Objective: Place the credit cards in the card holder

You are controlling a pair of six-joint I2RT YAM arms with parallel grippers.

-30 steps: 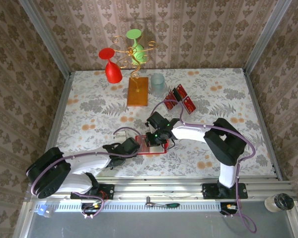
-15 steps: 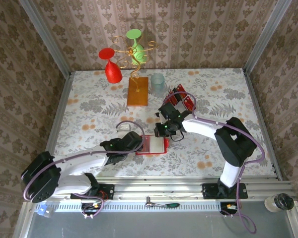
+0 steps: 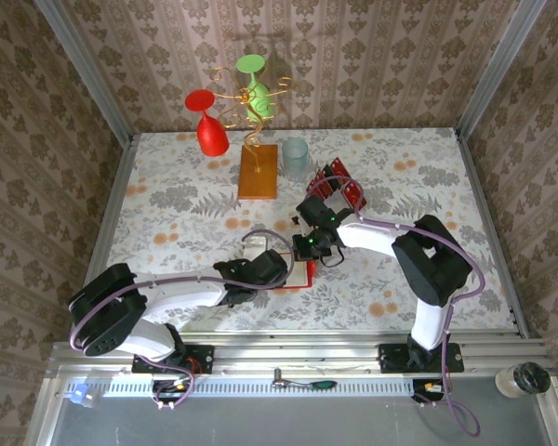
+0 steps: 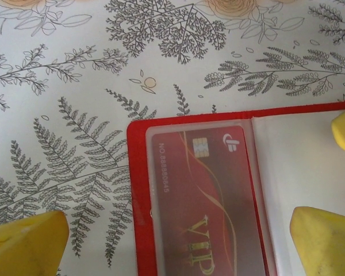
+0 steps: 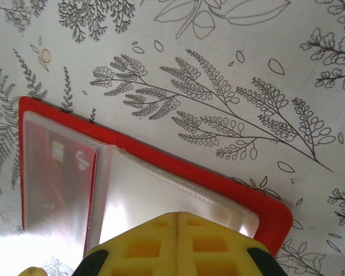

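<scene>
Nearest the bases, the left gripper (image 4: 178, 247) hangs low over the card holder (image 4: 137, 201) with its jaws spread wide, one yellow finger over the bare tablecloth (image 4: 75, 86) and the other over the holder's pale inside, gripping nothing. The holder lies open and flat near the front middle of the table, its long axis running left to right in the top view. One credit card (image 4: 201, 201) sits behind the clear pocket on one half; its long axis lies parallel to the fold, chip end toward the top of the left wrist view. Just beyond, the right gripper (image 5: 178, 241) hovers at the edge of the other pocket, pads pressed together with nothing visible between them; we cannot tell whether it touches the plastic. We judge that one card is stowed and the work stands between cards. The next move calls for the right arm to reach back to the remaining credit cards (image 3: 339, 189), standing tilted at the right rear beside a pale cup (image 3: 296, 158), and pinch one by its edge while the left arm steadies the holder. Farthest back stands a wire rack (image 3: 258, 167) hung with red and green glasses.
</scene>
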